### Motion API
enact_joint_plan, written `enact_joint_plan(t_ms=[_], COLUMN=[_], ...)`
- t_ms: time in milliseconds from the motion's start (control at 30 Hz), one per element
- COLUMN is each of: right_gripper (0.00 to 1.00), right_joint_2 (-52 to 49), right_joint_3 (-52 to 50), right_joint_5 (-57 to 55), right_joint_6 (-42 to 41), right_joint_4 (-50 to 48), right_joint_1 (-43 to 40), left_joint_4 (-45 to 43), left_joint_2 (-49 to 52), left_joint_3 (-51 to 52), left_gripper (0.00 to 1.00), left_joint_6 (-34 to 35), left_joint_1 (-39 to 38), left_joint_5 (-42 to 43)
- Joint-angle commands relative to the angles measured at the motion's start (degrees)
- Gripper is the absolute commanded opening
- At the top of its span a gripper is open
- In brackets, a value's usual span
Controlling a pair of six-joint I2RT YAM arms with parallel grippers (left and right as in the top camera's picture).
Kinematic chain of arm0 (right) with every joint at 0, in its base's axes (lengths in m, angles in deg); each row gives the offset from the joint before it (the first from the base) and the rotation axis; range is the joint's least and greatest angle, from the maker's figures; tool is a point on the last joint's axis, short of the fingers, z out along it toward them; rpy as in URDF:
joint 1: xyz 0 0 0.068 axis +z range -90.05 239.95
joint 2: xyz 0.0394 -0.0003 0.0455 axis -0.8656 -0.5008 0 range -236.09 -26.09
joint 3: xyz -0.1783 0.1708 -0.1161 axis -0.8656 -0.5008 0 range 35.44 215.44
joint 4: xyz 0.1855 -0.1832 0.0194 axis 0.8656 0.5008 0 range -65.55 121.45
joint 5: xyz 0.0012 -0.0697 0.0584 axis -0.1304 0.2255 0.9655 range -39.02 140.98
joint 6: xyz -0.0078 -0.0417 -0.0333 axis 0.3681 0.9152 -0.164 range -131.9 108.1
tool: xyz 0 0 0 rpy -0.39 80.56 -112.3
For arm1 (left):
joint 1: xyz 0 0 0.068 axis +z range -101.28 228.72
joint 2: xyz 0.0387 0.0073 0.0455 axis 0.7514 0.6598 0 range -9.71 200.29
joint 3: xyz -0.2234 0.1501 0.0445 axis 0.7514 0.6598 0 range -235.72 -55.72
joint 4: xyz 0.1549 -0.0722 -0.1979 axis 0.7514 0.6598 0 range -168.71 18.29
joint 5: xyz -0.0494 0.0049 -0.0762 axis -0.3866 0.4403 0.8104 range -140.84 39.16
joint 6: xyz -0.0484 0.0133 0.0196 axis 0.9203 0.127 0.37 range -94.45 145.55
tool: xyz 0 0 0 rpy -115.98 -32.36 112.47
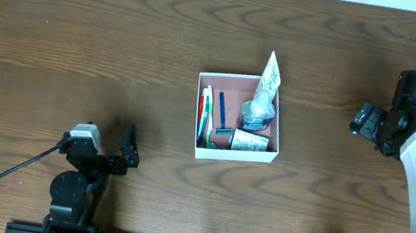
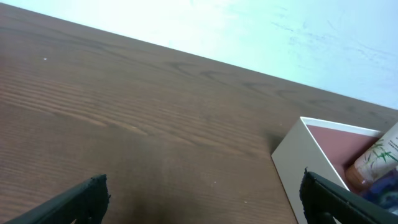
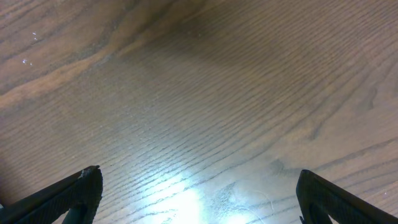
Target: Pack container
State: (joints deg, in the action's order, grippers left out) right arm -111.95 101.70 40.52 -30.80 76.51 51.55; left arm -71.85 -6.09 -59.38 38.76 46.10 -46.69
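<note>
Left gripper (image 2: 203,182) is seen with its fingers spread wide and nothing between them, only bare wooden table (image 2: 124,112) beneath. Right gripper (image 3: 198,175) is likewise spread wide and empty over bare wood. The container (image 1: 232,152) is set upright on the table, well apart from both grippers. From the left gripper its near corner is seen ahead, just past the right-hand finger (image 2: 329,193). From the right gripper it is not seen. Inside it are noted a white tube (image 1: 269,74) leaning over the far rim, toothbrushes (image 1: 206,112) along one wall, and a blue razor (image 1: 220,115) beside them.
</note>
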Motion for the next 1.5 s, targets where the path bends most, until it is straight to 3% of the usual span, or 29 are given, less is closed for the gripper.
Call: enact_joint_plan(t_ms=[0,1367,1467], right_gripper=[0.99,0.99,0.99], right_joint_2=[-0.4,-0.4,-0.4], right_joint_3=[0.4,0.4,0.4], right_joint_5=[-0.2,-0.2,5.2], right_joint_6=[-0.8,-0.8,-1.9], right_joint_4=[0.0,0.0,-1.0], right_joint_1=[-0.2,-0.2,-0.2], left_joint_4=[0.3,0.3,0.3], left_joint_2=[-0.6,-3.3,-3.3], left_joint_3=[1.8,1.8,1.8], left_gripper=[0.98,0.98,0.98], left_joint_6=[-1.2,-1.2,-1.2], left_joint_1=[0.5,0.5,0.5], left_joint_5=[0.7,0.8,0.8])
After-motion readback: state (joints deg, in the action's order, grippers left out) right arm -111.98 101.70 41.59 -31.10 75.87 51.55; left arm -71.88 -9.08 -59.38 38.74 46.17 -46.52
